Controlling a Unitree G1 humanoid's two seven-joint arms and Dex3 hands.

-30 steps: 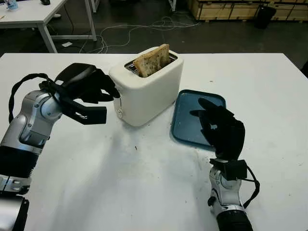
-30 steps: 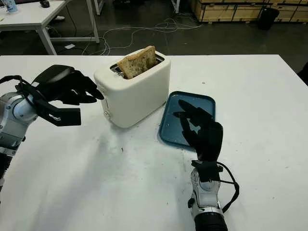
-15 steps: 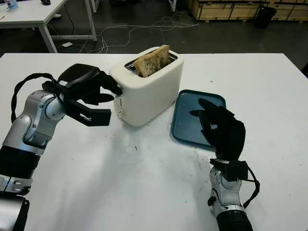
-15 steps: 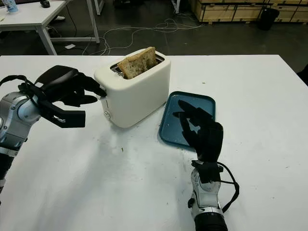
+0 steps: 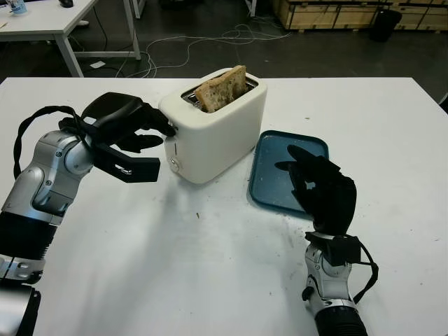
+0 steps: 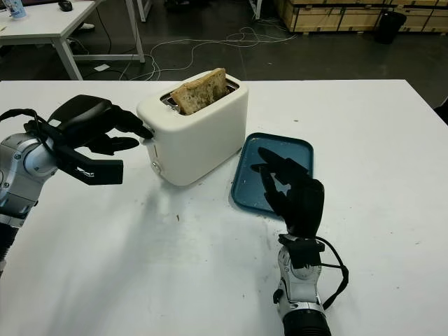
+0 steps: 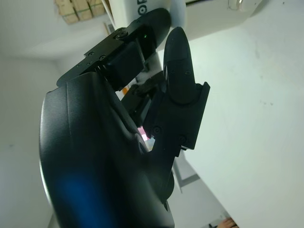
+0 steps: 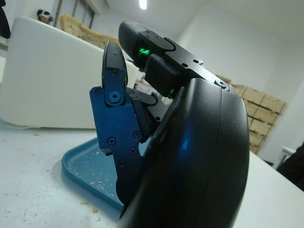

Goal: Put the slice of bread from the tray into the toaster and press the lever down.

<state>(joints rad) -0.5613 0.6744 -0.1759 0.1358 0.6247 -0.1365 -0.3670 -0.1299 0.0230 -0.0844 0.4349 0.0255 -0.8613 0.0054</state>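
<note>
The slice of bread [image 5: 221, 89] stands upright in the slot of the white toaster [image 5: 213, 129], upper centre of the frame. The left hand [image 5: 133, 126], holding nothing, has fingertips at the toaster's lever end. Right of the toaster lies a blue tray [image 5: 287, 170] holding only crumbs; the open right hand [image 5: 322, 192] hovers over it on the white desk [image 5: 210, 266].

Your left hand [image 5: 129, 126] blocks the toaster [image 5: 213, 129] at its lever end. The tray [image 5: 287, 170] flanks the opposite side; bare table [image 5: 175, 280] lies in front.
</note>
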